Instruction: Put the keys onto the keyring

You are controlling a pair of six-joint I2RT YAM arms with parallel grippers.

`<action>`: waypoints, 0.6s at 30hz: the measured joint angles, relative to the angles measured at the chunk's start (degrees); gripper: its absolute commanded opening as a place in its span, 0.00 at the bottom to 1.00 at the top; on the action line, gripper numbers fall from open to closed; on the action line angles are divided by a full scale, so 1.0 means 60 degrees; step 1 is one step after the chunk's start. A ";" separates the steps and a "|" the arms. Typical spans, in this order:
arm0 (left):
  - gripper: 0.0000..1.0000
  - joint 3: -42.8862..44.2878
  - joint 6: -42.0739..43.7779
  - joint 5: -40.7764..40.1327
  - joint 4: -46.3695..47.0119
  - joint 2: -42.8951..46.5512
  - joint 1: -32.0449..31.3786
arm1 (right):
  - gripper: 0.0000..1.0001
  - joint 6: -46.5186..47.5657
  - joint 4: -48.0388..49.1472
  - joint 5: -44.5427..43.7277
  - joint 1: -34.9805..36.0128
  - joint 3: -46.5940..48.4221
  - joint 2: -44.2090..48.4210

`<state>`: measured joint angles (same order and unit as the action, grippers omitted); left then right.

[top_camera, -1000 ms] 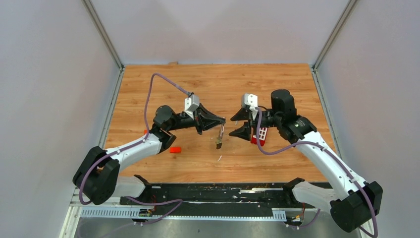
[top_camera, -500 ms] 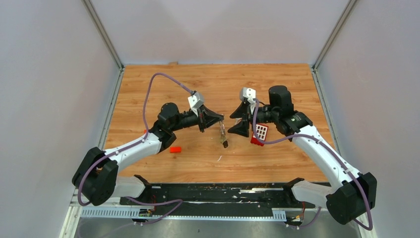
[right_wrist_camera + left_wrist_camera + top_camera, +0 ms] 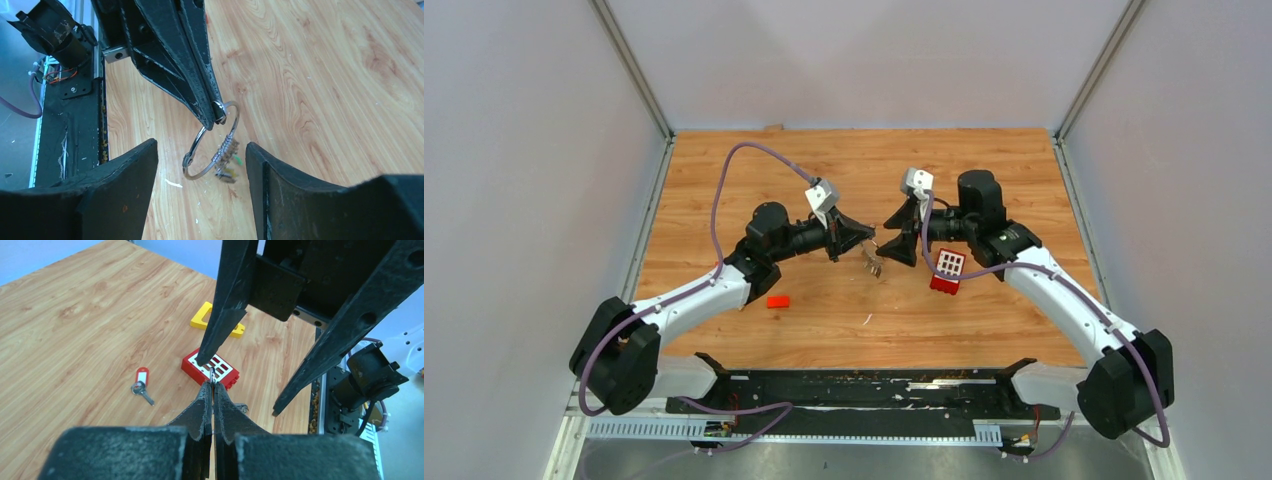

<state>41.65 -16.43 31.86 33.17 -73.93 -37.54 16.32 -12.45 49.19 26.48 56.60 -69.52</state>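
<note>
1. Hanging in the air over the middle of the wooden table (image 3: 824, 170), the keyring (image 3: 196, 150) is a single thin loop of silver wire, held up between the two arms.
2. The left gripper (image 3: 212, 386) has its two black fingers pressed together on the ring's wire, pinching it at the top so the loop dangles below the tips.
3. The right gripper (image 3: 890, 240) faces it with its two fingers spread wide, one on each side of the ring; I can see neither one touching it.
4. The ring carries a small bunch of keys (image 3: 224, 161) on its lower arc. They are silvery and blurred, with a spot of green, and I cannot count them.
5. One loose key (image 3: 141, 384) lies flat on the wood, well away from the ring, with a red-and-white tag, a round silver head and a short silver blade.
6. One red block (image 3: 210, 369), flat with a grid of white squares on top, lies on the table just beside the right gripper.
7. One small red block (image 3: 777, 300), plain and rectangular, sits near the left arm.
8. One yellow plastic piece (image 3: 216, 320), squared and open in the middle, lies beyond the gridded block.
</note>
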 measured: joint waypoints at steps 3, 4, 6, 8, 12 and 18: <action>0.00 0.0000 -0.0106 0.0040 0.0011 0.0000 0.0000 | 0.65 -0.0036 0.0098 -0.0080 0.0066 -0.0055 -0.0182; 0.00 0.0000 -0.0153 0.0069 0.0011 0.0000 0.0000 | 0.65 -0.0036 0.0127 -0.0106 0.0084 -0.0073 -0.0237; 0.00 0.0000 -0.0215 0.0106 0.0018 0.0000 -0.0007 | 0.65 -0.0040 0.0153 -0.0120 0.0131 -0.0080 -0.0328; 0.00 0.0000 -0.0251 0.0109 0.0022 0.0000 -0.0029 | 0.64 -0.0040 0.0197 -0.0120 0.0171 -0.0084 -0.0393; 0.00 0.0000 -0.0324 0.0146 0.0080 0.0000 -0.0051 | 0.61 -0.0033 0.0208 -0.0182 0.0277 -0.0084 -0.0499; 0.00 0.0000 -0.0430 0.0237 0.0087 0.0000 -0.0051 | 0.59 0.0073 0.0171 -0.0616 0.0375 -0.0084 -0.0630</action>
<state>41.65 -19.00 33.28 33.69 -73.93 -37.85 16.75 -11.42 45.50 28.73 56.10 -73.30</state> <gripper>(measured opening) 0.008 0.597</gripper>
